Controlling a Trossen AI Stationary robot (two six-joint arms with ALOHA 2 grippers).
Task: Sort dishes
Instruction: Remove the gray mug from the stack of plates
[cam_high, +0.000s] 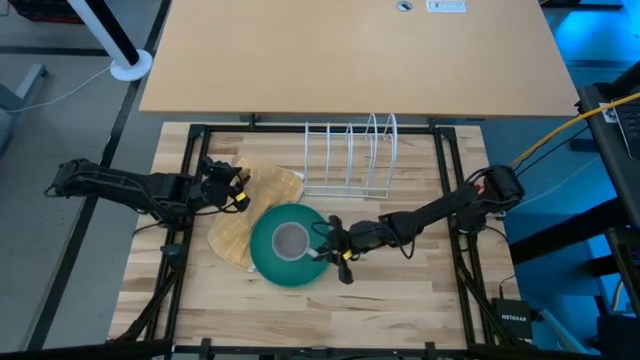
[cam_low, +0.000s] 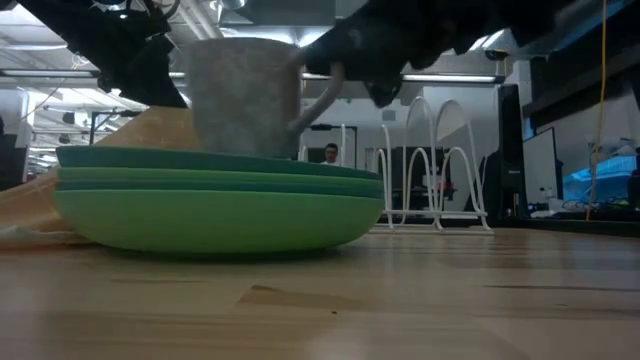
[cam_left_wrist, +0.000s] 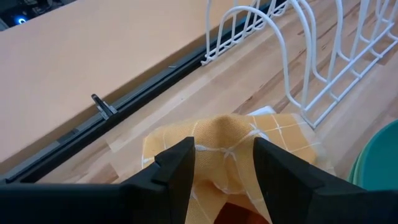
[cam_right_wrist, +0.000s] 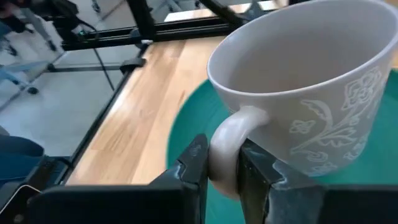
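A grey mug (cam_right_wrist: 298, 93) with a white flower pattern stands upright over a stack of green plates (cam_high: 265, 262) in the middle of the table. My right gripper (cam_right_wrist: 222, 169) is shut on its handle. The plates (cam_low: 210, 200) rest partly on a tan-yellow waffle cloth (cam_high: 232, 236). At the cloth's far-left part my left gripper (cam_left_wrist: 224, 168) is shut on a raised bunch of it. A white wire rack (cam_high: 350, 155) stands at the table's far edge. My left gripper pinches a bunched-up fold of the cloth (cam_left_wrist: 225, 134) between its two fingers, coming from the table's left and slanting down. The held part is raised; the rest slopes down to the table and under the plates. My right gripper pinches the outer bend of the mug's handle (cam_right_wrist: 227, 146) between its two fingers, reaching from the table's right, nearly level. The mug (cam_low: 245, 95) is upright; whether its base is clear of the top plate I cannot tell.
The rack's hoops (cam_low: 430, 170) rise behind and to the right of the plates. A dark frame rail (cam_high: 455, 200) runs around the wooden work surface. Bare wood lies along the near edge (cam_high: 400, 310).
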